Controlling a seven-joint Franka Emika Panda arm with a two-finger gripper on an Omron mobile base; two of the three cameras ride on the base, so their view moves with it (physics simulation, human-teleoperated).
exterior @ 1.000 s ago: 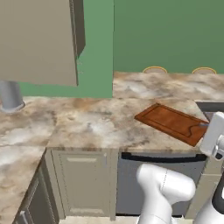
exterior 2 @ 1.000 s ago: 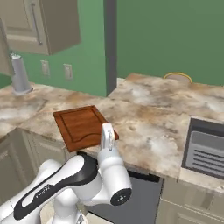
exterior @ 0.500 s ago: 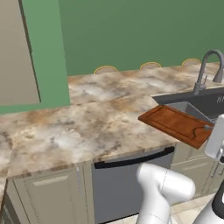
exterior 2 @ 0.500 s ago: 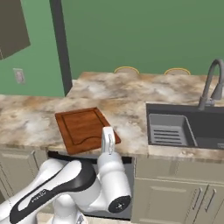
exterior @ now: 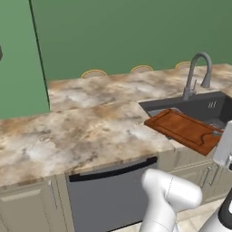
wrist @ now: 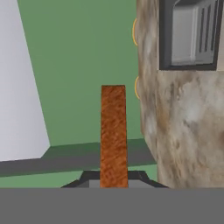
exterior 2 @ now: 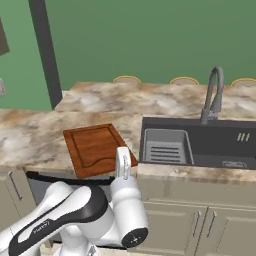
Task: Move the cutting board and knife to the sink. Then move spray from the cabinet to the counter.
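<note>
Board grip looks edge-on: cutting board [wrist: 113, 131] runs up from bottom centre of hand view, pincer [wrist: 113, 180] clamped on its near edge. In right base view board [exterior 2: 97, 148] sits centre-left, flat over surface [exterior 2: 35, 135], just beside sink [exterior 2: 200, 145]; in left base view it's at right, overlapping sink rim [exterior: 149, 106]. Judged stiff, rigid wood, moderately heavy, smooth finish — may pivot or slip w/ a one-edge hold. Better hold mid-edge, keep level. Knife can't be made out.
</note>
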